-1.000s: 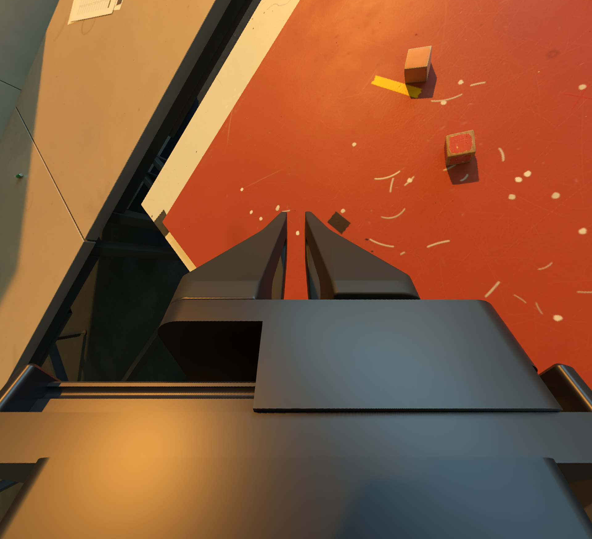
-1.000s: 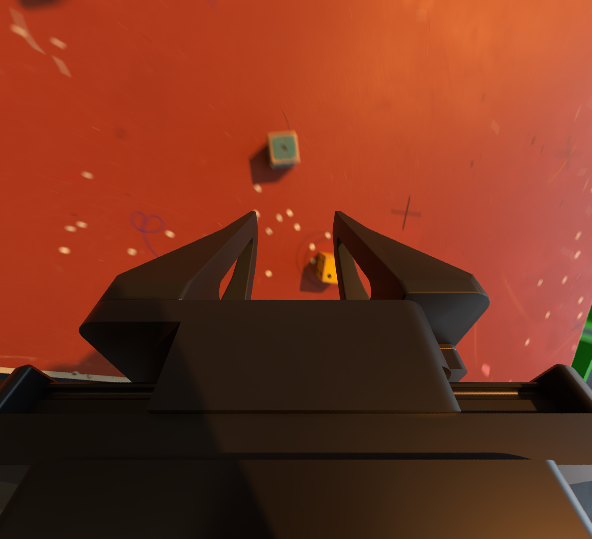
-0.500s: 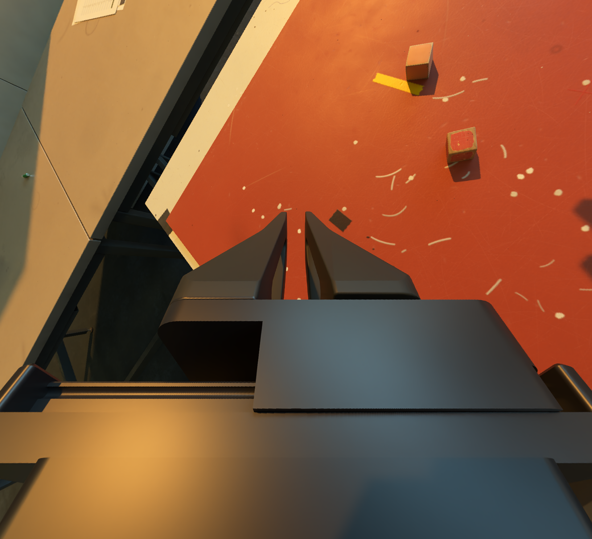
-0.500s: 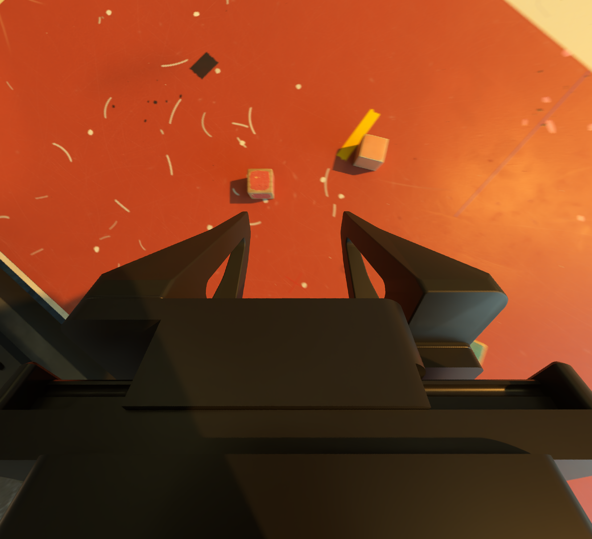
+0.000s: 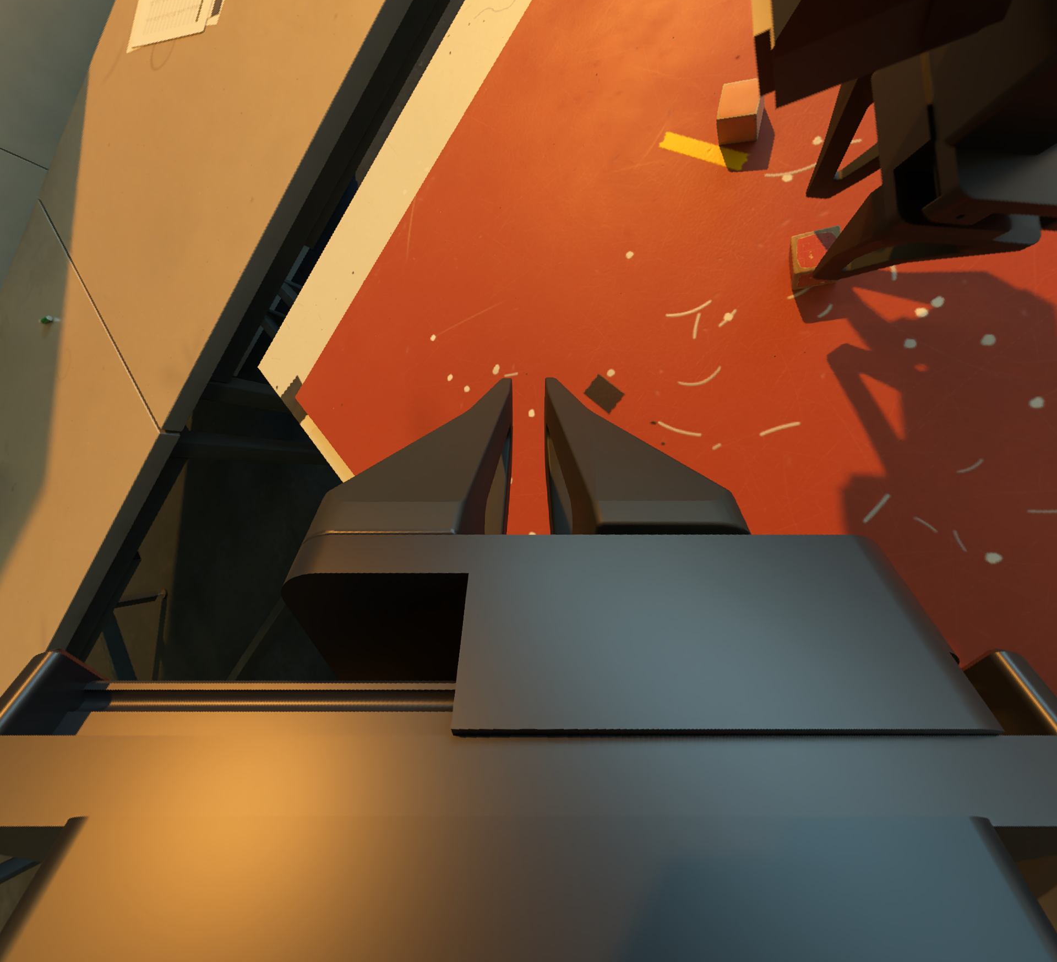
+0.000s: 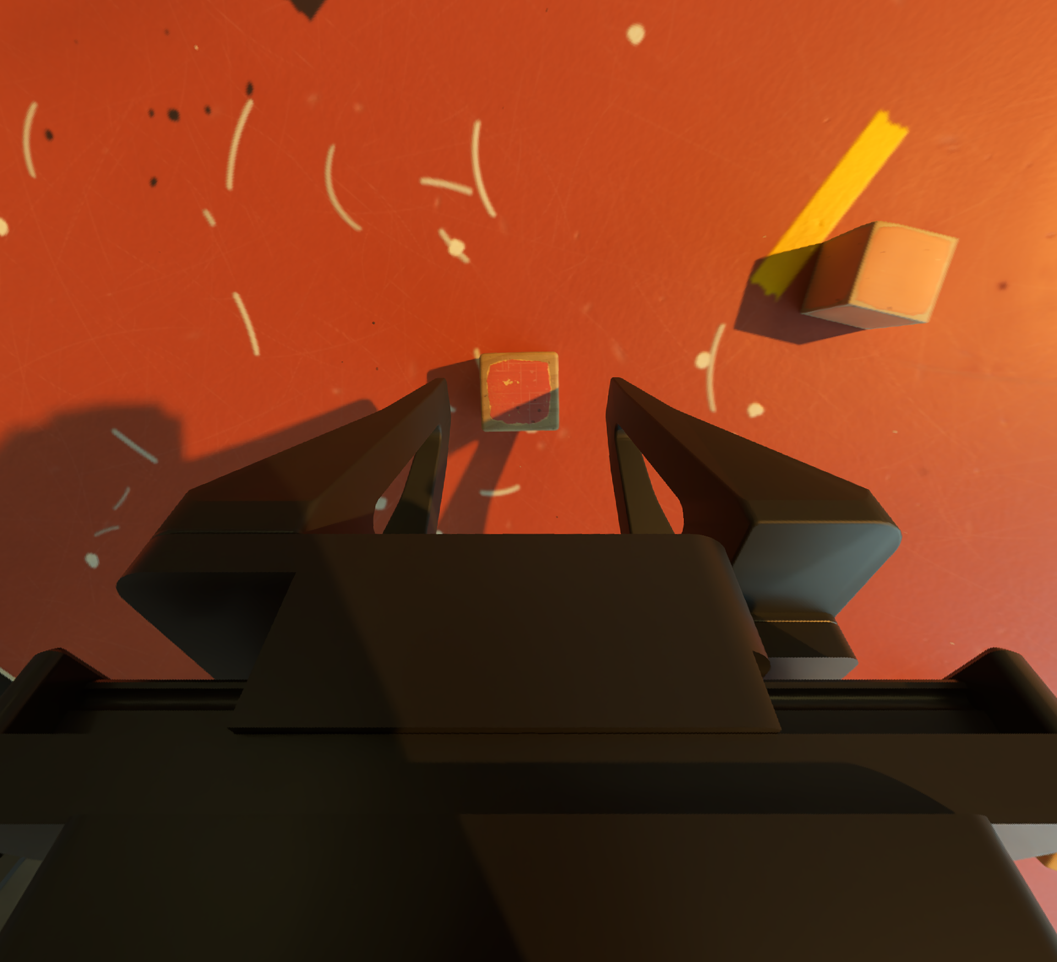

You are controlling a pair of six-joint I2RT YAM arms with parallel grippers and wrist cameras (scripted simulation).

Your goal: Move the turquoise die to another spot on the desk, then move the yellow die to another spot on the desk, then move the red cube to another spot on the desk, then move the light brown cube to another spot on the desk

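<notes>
Over the near left corner of the red counter (image 5: pixel 572 248), the left pincer (image 5: pixel 528 391) hung nearly clenched, a narrow slit between its fingers, gripping nothing. Farther right, the right pincer (image 6: pixel 528 391) was spread wide above the red cube (image 6: pixel 519 391), which sat on the counter between the fingertips, touching neither. Right of it, well apart, the light brown cube (image 6: pixel 883 274) rested at the end of a yellow tape strip (image 6: pixel 841 182)
</notes>
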